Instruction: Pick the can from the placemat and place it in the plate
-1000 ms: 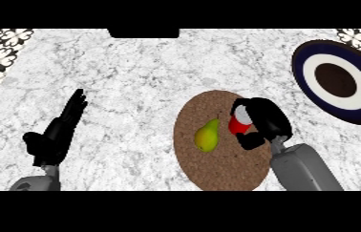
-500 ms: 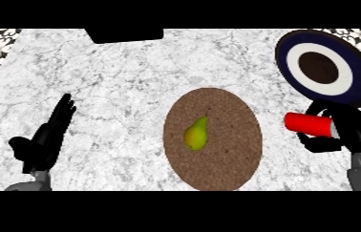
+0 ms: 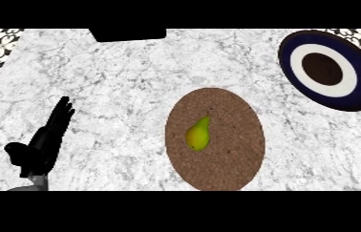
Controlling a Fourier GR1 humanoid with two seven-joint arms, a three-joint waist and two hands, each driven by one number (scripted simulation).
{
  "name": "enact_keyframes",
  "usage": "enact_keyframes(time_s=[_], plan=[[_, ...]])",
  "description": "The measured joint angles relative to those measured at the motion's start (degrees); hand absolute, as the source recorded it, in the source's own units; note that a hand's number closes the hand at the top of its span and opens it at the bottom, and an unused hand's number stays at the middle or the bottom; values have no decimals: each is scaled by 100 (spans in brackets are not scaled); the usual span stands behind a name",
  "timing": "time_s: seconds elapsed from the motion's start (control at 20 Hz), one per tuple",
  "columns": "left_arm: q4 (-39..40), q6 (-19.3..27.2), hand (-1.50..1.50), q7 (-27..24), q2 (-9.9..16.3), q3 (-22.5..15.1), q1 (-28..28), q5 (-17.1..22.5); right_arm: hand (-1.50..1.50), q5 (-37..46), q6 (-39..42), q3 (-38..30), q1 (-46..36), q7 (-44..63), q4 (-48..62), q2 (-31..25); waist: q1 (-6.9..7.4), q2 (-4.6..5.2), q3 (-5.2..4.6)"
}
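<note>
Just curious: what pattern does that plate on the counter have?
Concentric rings: the plate has a dark navy rim, white band, dark brown centre; head view.

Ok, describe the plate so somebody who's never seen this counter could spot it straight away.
Start at the brown oval placemat in the middle of the marble counter, the one with a pear on it. Look up and right, to the counter's far right edge. The plate lies there: dark blue rim, white ring, dark brown centre, the only ringed thing.
</note>
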Motion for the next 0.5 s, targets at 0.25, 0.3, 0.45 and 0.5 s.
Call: enact_keyframes(time_s=[0.25, 0.3, 0.45, 0.5], plan=[[35, -38, 0, 40, -55, -152, -140, -104, 150, -627, 13, -1008, 52, -1509, 1174, -496, 219, 20, -16], [9, -33, 0, 71, -64, -171, -155, -119, 150, -730, 55, -1183, 47, -1740, 1396, -629, 254, 21, -20], [98, -88, 0, -32, -87, -194, -182, -157, 150, -863, 19, -1493, -127, -2452, 2181, -918, 350, 29, -29], [25, -95, 0, -12, -84, -198, -169, -158, 150, -907, 70, -1551, -233, -2615, 2434, -1027, 381, 30, -28]])
